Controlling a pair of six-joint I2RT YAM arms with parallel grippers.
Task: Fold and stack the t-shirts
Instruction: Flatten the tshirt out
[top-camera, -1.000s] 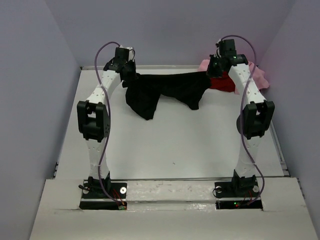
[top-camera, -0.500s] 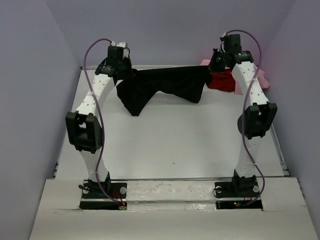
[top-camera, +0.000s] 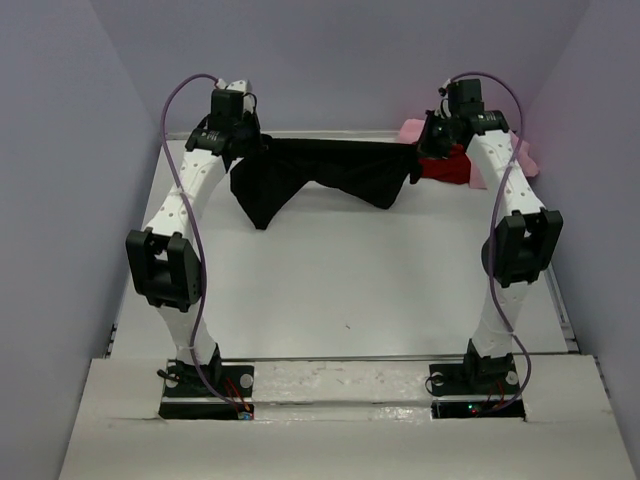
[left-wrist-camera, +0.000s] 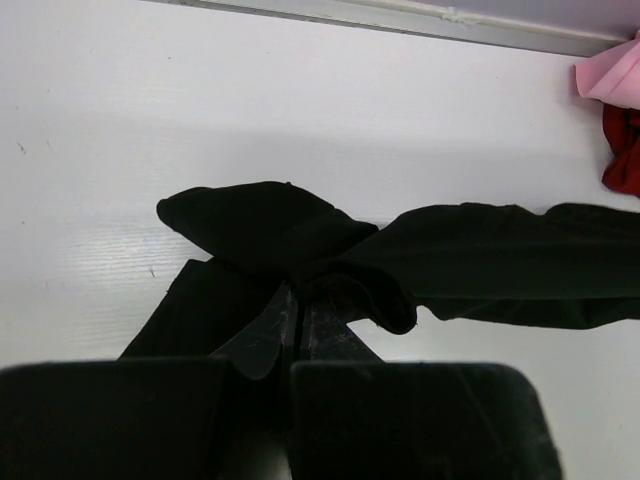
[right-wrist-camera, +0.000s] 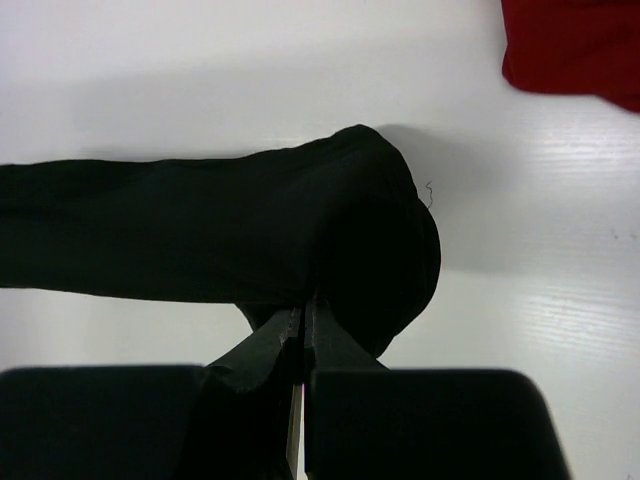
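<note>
The black t-shirt (top-camera: 320, 172) hangs stretched between both arms above the far part of the table, its lower cloth drooping toward the left. My left gripper (top-camera: 243, 148) is shut on its left end (left-wrist-camera: 300, 250); the pinched cloth bunches over the fingertips (left-wrist-camera: 298, 300). My right gripper (top-camera: 428, 150) is shut on the right end (right-wrist-camera: 340, 230), cloth folded over the tips (right-wrist-camera: 303, 310). The red t-shirt (top-camera: 447, 166) lies crumpled at the far right, also red t-shirt (right-wrist-camera: 575, 45). The pink t-shirt (top-camera: 520, 152) lies behind it, with the pink t-shirt (left-wrist-camera: 612, 75) at the wall.
The white table (top-camera: 340, 280) is bounded by lilac walls on three sides, with a raised rim (left-wrist-camera: 350, 14) along the far edge. Both arm bases sit at the near edge.
Both arms have lifted and spread apart, the left one swinging further left. The black t-shirt has been pulled tauter and hangs straighter between them.
</note>
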